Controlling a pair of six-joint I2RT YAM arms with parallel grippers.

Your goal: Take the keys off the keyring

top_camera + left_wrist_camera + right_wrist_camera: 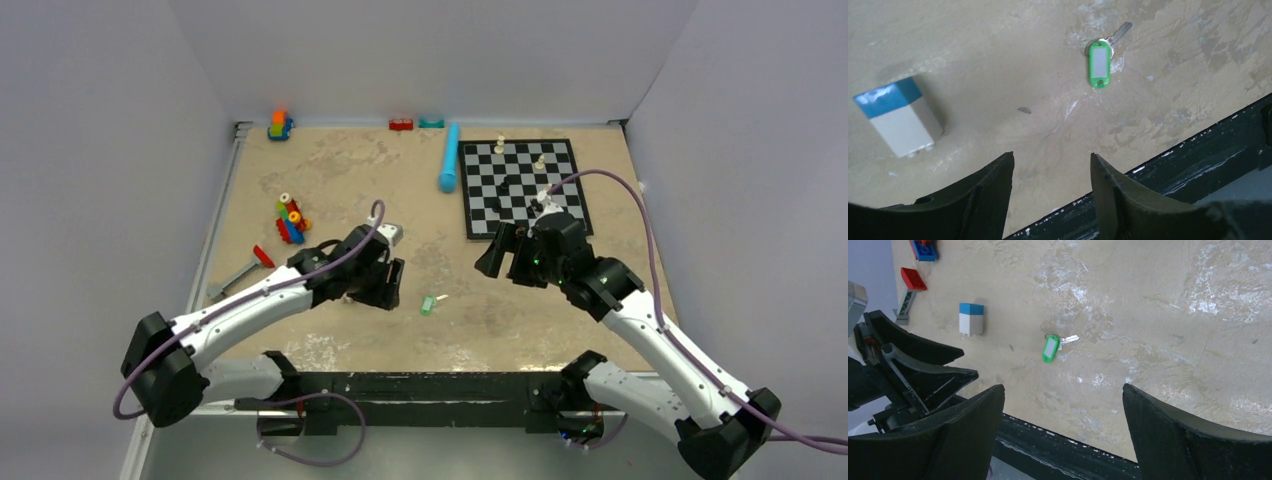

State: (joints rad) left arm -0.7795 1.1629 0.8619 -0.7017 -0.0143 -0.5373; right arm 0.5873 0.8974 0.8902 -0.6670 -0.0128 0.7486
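The keys point(431, 303) lie flat on the tan table near its front edge: a bright green tag with a pale window and one silver key joined by a small ring. They show in the left wrist view point(1100, 62) and the right wrist view point(1052, 348). My left gripper point(392, 284) is open and empty, just left of the keys. Its fingertips point(1007, 162) show over bare table. My right gripper point(506, 252) is open and empty, up and to the right of the keys. Its fingertips point(1133, 392) are spread wide.
A blue-topped white block point(900, 119) stands left of the keys, also in the right wrist view point(971, 319). A chessboard point(523, 185) with pieces lies back right. A blue cylinder point(449, 158), toy bricks point(290, 220) and a red-headed tool point(243, 270) lie left and behind. The black front rail point(420, 385) edges the table.
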